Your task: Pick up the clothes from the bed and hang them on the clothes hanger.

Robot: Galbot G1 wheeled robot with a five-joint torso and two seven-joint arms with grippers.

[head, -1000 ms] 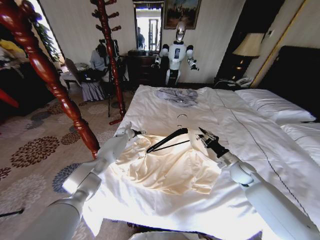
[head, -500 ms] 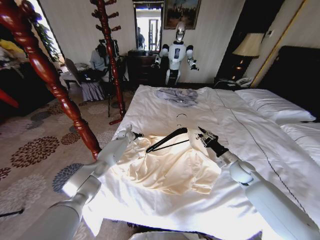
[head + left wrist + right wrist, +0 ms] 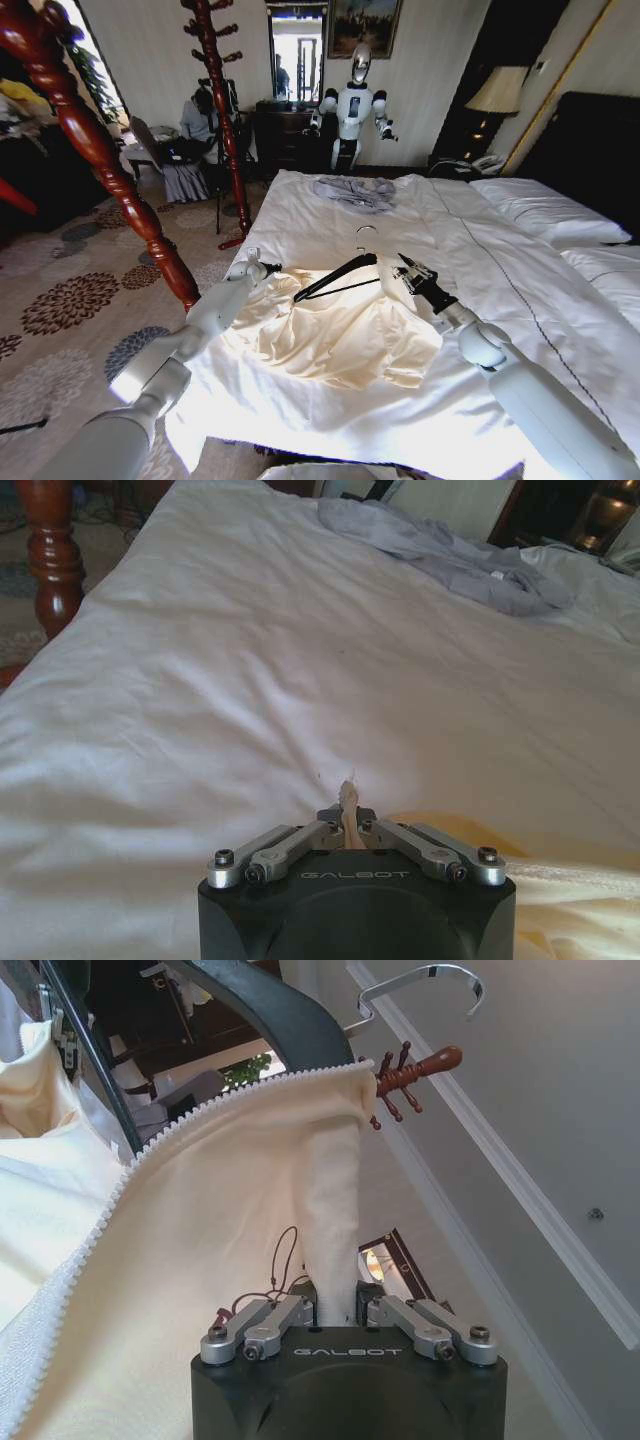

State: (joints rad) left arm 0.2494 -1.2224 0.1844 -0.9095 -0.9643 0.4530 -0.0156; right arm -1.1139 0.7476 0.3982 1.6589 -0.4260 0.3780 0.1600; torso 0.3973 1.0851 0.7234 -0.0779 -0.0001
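The shirt (image 3: 345, 335) lies spread on the near left part of the bed (image 3: 520, 290), its lower hem reaching toward the near edge of the mattress and its left side close to the bed's left edge. Its collar end is lifted off the sheet, and the hanger (image 3: 335, 278) sits tilted there, the left tip low against the cloth and the right end higher, with the silver hook (image 3: 365, 236) rising on the far side.

The left end effector (image 3: 268, 267) is at the shirt's left shoulder, near the left edge of the bed; in the left wrist view its fingers (image 3: 290, 838) are drawn narrow on a small pinch of cream cloth. The right end effector (image 3: 405, 272) is at the right shoulder, just right of the hanger's higher end; in the right wrist view its fingers (image 3: 275, 1317) are closed tight on a fold of the shirt by the zipper edge (image 3: 200, 1120), with the dark hanger arm (image 3: 280, 1010) passing just beyond the fabric.

Beyond the shirt, white sheet runs open toward the far end of the bed, where a grey garment (image 3: 355, 192) lies crumpled, well apart from the shirt. To the right the sheet is open as far as the pillows (image 3: 545, 208). A turned wooden clothes stand stands off the bed's left edge, close beside the left arm, with patterned carpet (image 3: 70, 300) beyond it.
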